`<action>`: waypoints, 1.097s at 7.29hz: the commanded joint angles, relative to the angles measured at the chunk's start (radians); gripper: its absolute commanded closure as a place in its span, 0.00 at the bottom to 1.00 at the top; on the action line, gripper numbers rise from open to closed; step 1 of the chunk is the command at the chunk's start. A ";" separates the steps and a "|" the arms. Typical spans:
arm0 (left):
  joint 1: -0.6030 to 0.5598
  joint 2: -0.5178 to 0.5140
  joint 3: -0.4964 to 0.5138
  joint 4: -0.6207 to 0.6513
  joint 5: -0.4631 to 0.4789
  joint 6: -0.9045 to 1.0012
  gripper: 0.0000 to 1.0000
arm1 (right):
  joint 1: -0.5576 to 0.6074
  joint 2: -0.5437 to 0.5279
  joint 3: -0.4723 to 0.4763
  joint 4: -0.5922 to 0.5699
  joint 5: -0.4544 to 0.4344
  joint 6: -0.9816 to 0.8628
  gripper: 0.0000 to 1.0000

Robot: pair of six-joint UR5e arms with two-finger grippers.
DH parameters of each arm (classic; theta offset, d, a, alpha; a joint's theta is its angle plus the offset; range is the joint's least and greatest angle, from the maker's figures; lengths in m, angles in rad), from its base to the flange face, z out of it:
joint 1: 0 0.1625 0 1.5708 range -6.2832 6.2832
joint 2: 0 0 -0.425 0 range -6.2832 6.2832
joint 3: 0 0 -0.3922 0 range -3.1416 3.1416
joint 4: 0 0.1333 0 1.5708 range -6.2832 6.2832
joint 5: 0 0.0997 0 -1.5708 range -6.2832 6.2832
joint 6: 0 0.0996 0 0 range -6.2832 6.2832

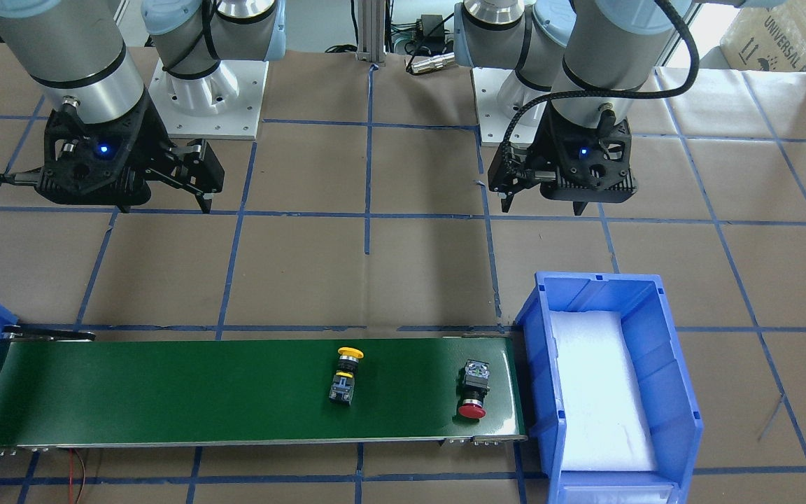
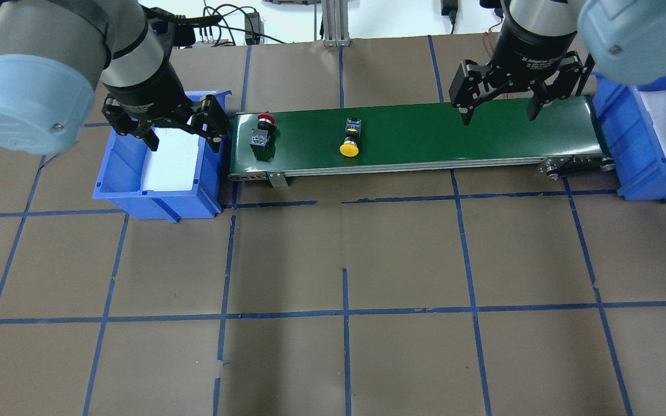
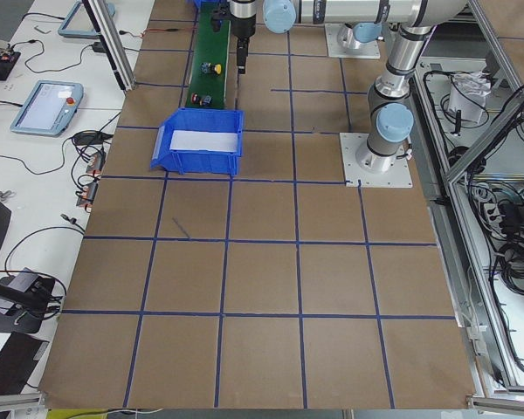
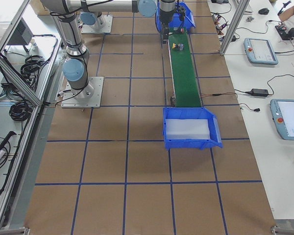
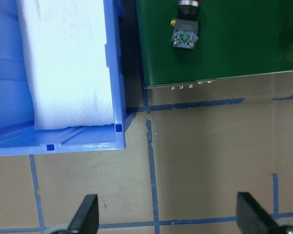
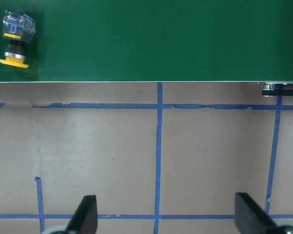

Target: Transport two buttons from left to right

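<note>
A long green conveyor belt (image 2: 425, 130) lies parallel to the table's far edge, the one opposite the robot. A blue plastic bin lined with white foam is set against each end of it: the left bin (image 2: 159, 203) and the right bin (image 2: 639, 185).

Both task items rest on their sides on the belt. The red-capped push-button switch with its black and grey contact block (image 2: 262, 134) is found just inside the belt's left end, its cap turned toward the far edge. The yellow mushroom-capped push-button switch (image 2: 350, 138) is found nearer the belt's middle, its cap turned toward the robot. They are probably laid there so that the belt can carry them rightward.

The left gripper (image 2: 184, 141) is held above bare table on the robot's side of the belt's left end, fingers spread wide and empty. The right gripper (image 2: 499, 115) is held above bare table on the robot's side of the belt, fingers likewise spread and empty, seemingly placed to meet the switches on arrival. Only foam is seen in the left bin.

Counted: two switches, two bins, one belt, two grippers.
</note>
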 commanded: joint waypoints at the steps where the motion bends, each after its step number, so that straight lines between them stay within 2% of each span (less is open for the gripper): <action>1: 0.011 -0.014 0.057 -0.075 -0.002 0.001 0.00 | -0.001 0.000 0.000 0.000 0.000 0.000 0.00; 8: 0.010 0.016 0.030 -0.083 0.001 0.006 0.00 | -0.002 0.000 0.000 -0.002 0.002 0.000 0.00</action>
